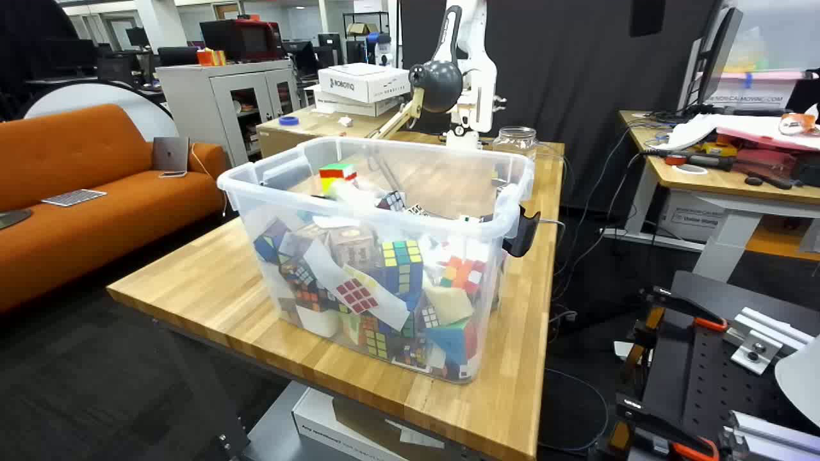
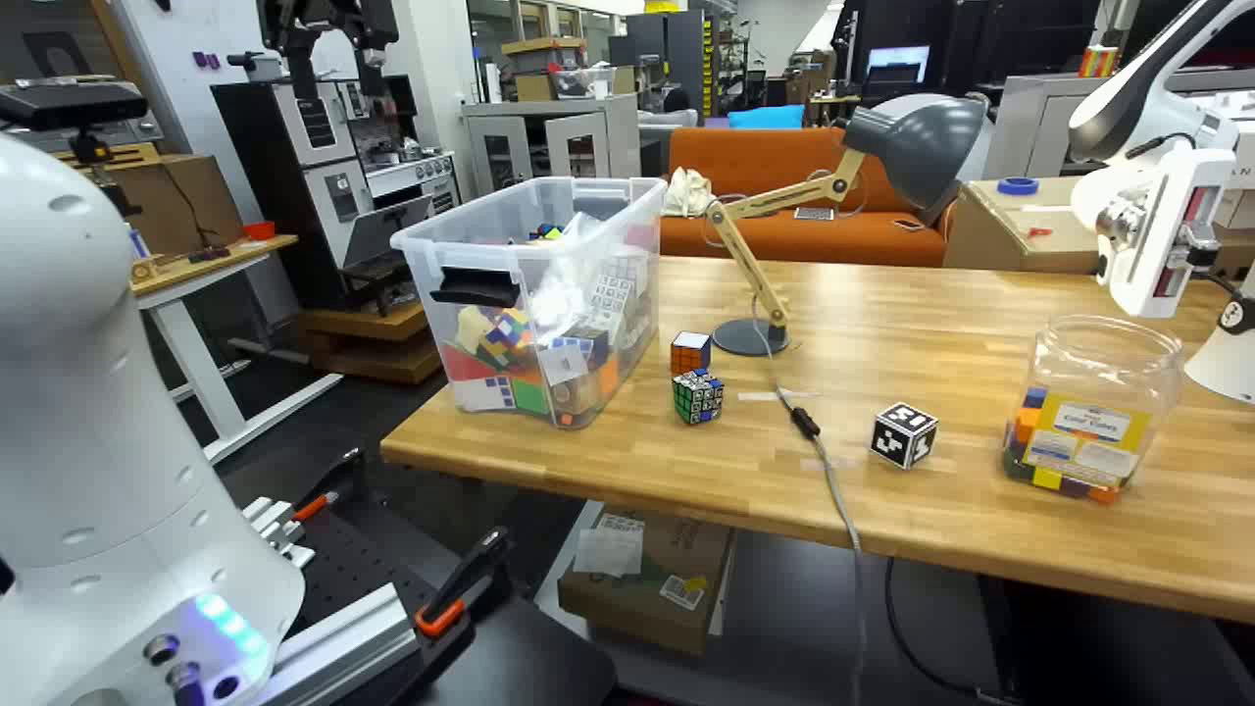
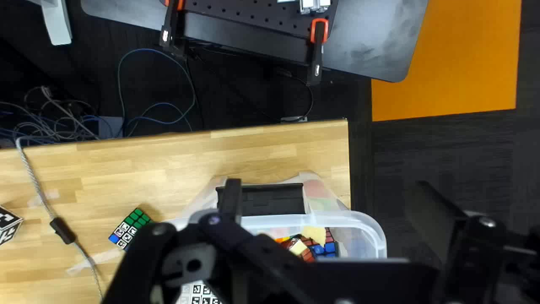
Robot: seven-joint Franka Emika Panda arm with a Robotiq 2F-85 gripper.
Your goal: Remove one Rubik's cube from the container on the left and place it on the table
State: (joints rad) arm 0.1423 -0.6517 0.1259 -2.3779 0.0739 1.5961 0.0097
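Note:
The clear container stands on the wooden table, with its rim showing in both exterior views [image 1: 384,218] [image 2: 461,247] and in the wrist view [image 3: 365,223]. It is filled with Rubik's cubes and bits of paper. A yellow-and-blue cube [image 1: 401,266] shows through its wall. A red-and-blue cube [image 3: 325,248] lies inside near the handle end in the wrist view. The table [image 1: 211,269] also shows in an exterior view [image 2: 637,471]. My gripper [image 2: 338,88] is open and empty, high above the container's level. In the wrist view its spread fingers [image 3: 331,192] partly cover the container.
A Rubik's cube with an orange side [image 2: 690,353] and a marker-patterned cube [image 2: 697,397] stand beside the container. A black-and-white cube [image 2: 904,434], desk lamp [image 2: 750,265], cable [image 2: 828,461] and clear jar [image 2: 1093,431] are on the table. Another white arm [image 2: 1162,216] stands beyond.

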